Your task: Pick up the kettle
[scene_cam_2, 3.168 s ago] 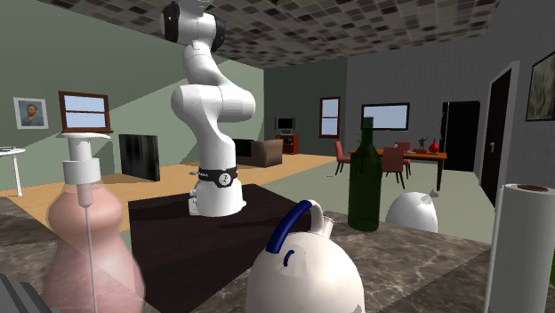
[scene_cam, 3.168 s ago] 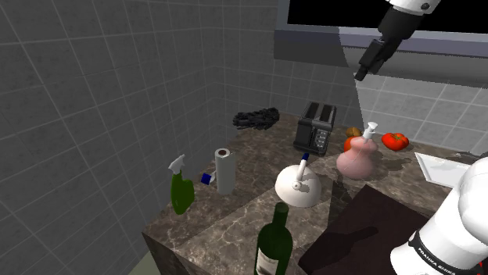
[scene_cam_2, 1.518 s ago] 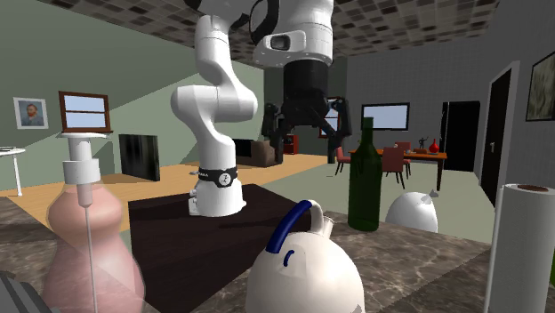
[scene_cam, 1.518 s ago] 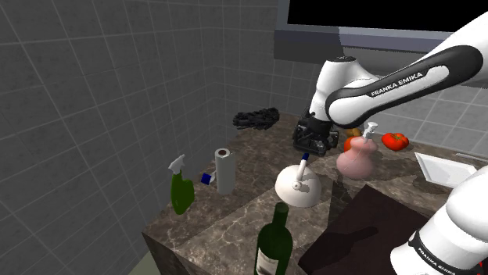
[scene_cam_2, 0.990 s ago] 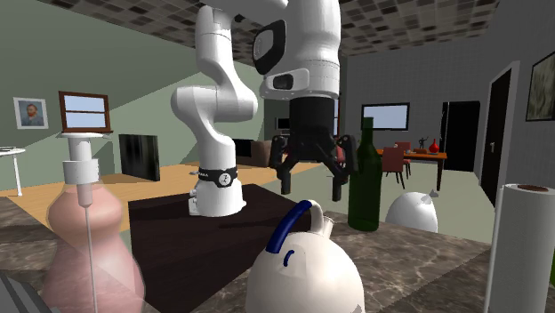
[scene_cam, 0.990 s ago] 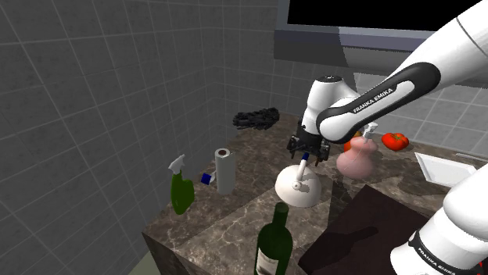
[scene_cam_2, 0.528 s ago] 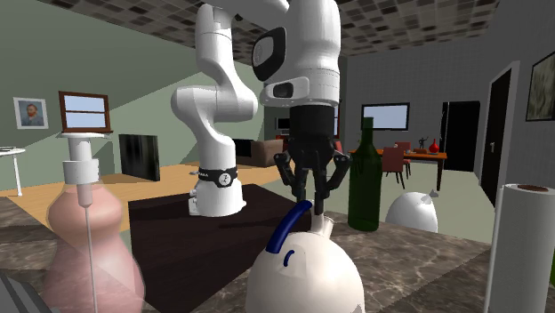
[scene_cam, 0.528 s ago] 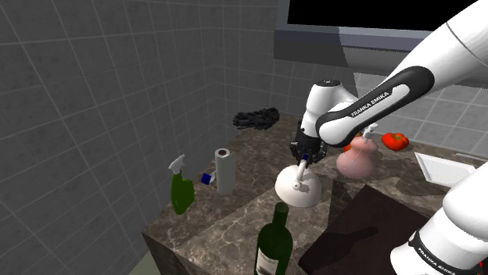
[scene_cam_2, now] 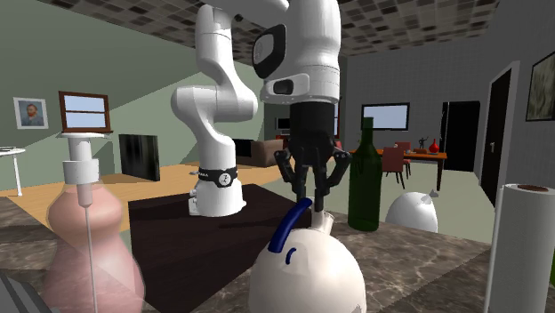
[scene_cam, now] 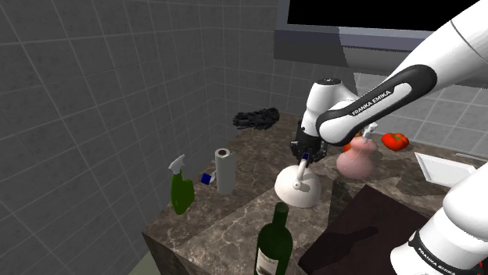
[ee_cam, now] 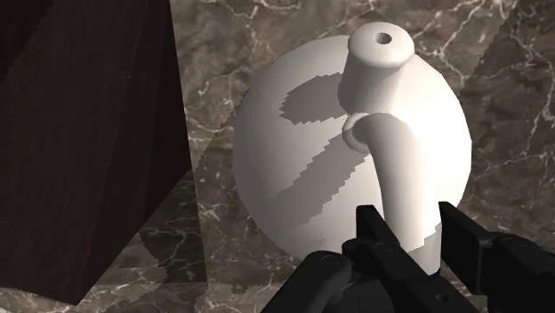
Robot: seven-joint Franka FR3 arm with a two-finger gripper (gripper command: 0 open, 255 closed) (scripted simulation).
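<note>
You have one white kettle (scene_cam: 297,190) at the middle of the surface (scene_cam: 235,215), just beside the dark stand (scene_cam: 367,226). The pincer (scene_cam_2: 311,203) is closed onto its curved handle (ee_cam: 402,187), with a finger pressed to each side. Around it, count one green spray bottle (scene_cam: 181,191), one paper towel roll (scene_cam: 225,172), one dark wine bottle (scene_cam: 274,244) and one pink pump bottle (scene_cam: 357,158). The surface is brown marbled stone set in a corner of grey tiled walls (scene_cam: 94,94). The second exterior view looks out on a green-walled room with a dining table (scene_cam_2: 418,156).
</note>
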